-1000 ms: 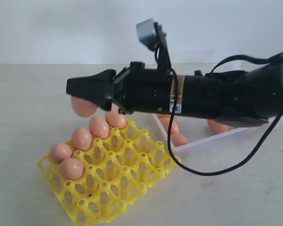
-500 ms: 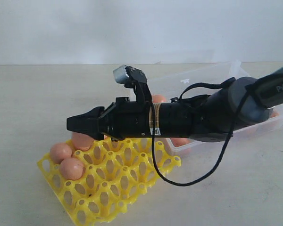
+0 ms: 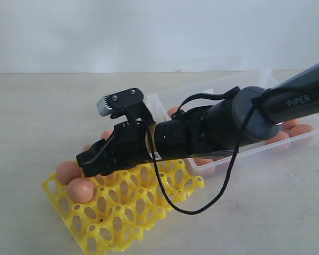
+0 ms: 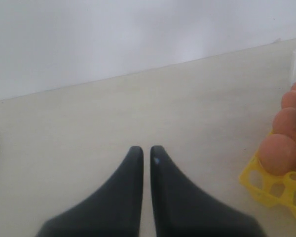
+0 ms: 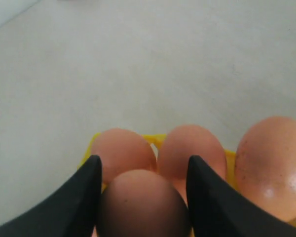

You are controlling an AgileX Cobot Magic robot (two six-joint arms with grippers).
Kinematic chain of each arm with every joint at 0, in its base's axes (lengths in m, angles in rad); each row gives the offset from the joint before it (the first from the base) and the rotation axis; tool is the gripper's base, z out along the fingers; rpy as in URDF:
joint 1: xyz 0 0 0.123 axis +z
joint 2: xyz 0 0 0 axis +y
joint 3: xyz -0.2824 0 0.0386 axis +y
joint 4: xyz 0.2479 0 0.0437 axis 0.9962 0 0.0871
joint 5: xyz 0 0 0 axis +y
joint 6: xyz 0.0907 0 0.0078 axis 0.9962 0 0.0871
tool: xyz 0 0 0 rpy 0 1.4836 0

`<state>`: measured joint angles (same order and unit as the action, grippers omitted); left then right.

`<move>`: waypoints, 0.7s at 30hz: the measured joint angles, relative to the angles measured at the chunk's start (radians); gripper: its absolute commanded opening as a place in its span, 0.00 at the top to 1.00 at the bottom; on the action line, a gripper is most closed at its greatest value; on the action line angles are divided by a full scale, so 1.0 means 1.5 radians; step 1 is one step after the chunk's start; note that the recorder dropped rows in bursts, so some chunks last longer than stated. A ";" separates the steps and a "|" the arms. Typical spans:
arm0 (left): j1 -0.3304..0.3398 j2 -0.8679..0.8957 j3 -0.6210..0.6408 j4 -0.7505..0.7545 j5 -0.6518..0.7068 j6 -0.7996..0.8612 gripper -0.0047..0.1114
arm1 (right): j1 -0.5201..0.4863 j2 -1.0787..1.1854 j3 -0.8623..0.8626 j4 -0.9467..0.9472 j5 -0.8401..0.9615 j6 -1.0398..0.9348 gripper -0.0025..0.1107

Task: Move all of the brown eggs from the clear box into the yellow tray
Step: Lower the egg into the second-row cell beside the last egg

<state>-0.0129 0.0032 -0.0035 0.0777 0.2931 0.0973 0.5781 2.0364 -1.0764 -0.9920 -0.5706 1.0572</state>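
Observation:
My right gripper (image 3: 88, 163) reaches across to the left end of the yellow tray (image 3: 128, 213) and is low over its cups. It is shut on a brown egg (image 5: 143, 205) that fills the gap between the black fingers (image 5: 84, 190). Just beyond the held egg, two eggs (image 5: 122, 147) (image 5: 196, 144) sit in tray cups, and a third (image 5: 271, 163) sits beside them. In the exterior view two tray eggs (image 3: 68, 171) (image 3: 81, 189) show by the fingertips. The clear box (image 3: 215, 83) behind the arm holds more eggs (image 3: 300, 129). My left gripper (image 4: 146, 149) is shut and holds nothing, over bare table.
The right arm's black cable (image 3: 202, 204) hangs in a loop over the tray's right corner. The left wrist view catches the tray corner (image 4: 266, 190) with a row of eggs (image 4: 278, 154) off to one side. A pale wall stands behind the table.
The right arm has come down and tilted forward with the egg, from well above the tray to just over its left cups. More of the box behind it has come into view.

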 measured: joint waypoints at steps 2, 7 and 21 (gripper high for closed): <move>0.000 0.000 0.000 0.000 0.000 0.000 0.92 | 0.002 0.000 0.001 -0.001 0.019 -0.004 0.98; 0.000 0.000 0.000 0.000 0.000 0.000 0.92 | 0.002 0.000 0.001 -0.002 0.055 -0.006 0.98; 0.000 0.000 0.000 0.000 0.000 0.000 0.92 | 0.002 0.000 0.001 -0.002 0.057 -0.006 0.61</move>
<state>-0.0129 0.0032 -0.0035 0.0777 0.2931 0.0973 0.5804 2.0364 -1.0753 -0.9957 -0.4856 1.0487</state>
